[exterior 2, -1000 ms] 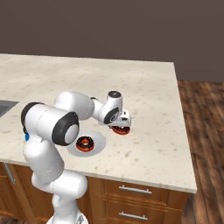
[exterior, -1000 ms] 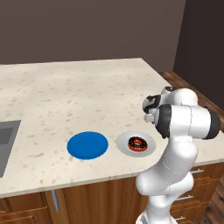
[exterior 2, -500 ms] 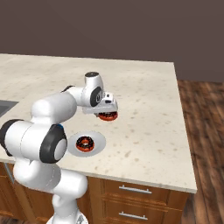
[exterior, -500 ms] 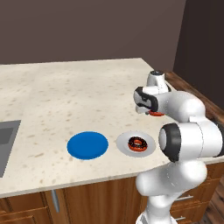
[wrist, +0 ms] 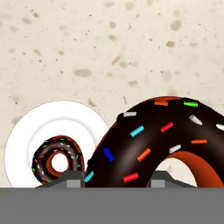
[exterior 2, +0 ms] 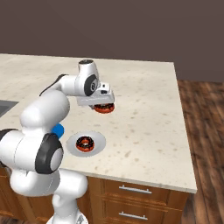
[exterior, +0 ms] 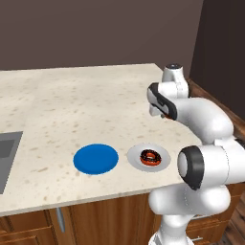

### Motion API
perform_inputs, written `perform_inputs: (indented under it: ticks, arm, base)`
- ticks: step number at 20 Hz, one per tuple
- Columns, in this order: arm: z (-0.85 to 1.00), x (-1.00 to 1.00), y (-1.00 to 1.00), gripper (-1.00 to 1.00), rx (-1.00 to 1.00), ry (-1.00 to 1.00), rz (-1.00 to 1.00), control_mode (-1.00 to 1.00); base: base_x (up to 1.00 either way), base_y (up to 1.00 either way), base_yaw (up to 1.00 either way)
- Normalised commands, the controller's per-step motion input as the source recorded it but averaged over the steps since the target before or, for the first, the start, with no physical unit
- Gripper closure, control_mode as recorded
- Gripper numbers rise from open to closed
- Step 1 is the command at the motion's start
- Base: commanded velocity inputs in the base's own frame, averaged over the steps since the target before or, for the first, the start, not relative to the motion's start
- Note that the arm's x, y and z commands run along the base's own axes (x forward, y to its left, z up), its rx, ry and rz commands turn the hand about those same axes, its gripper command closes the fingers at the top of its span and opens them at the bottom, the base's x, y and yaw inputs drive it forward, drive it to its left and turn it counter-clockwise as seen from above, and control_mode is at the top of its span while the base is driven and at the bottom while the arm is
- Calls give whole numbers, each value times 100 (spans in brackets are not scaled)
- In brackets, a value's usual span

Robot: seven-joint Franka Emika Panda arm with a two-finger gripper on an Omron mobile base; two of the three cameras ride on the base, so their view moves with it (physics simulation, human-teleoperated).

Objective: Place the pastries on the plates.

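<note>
Pincer (exterior 2: pixel 103 106) clenched on 2nd doughnut (wrist: pixel 157 135), carry step; nxt swing it over blue plate (exterior: pixel 95 159), beyond the filled white plate (wrist: pixel 26 131) below it.

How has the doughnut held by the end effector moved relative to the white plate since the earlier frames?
Yes. The held doughnut has moved up off the counter and left, toward the white plate's side, carried by the end effector. The camera stayed put.

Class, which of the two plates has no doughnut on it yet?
The blue plate: its surface is bare. The grey-white plate beside it already carries a doughnut; the other doughnut is at the gripper.
</note>
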Motion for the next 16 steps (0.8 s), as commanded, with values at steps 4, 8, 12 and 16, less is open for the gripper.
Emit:
perform_inputs:
  ticks: [4,8,12,16]
  arm:
    - [9,-43,16,100,2,4,7,-100]
    - [1,-30,67,100,0,3,19,-100]
    - [0,-34,89,100,0,0,19,-100]
    - [0,-13,100,100,0,0,19,-100]
  base:
    - [0,0,0]
    - [0,0,0]
    - [0,0,0]
    - [0,0,0]
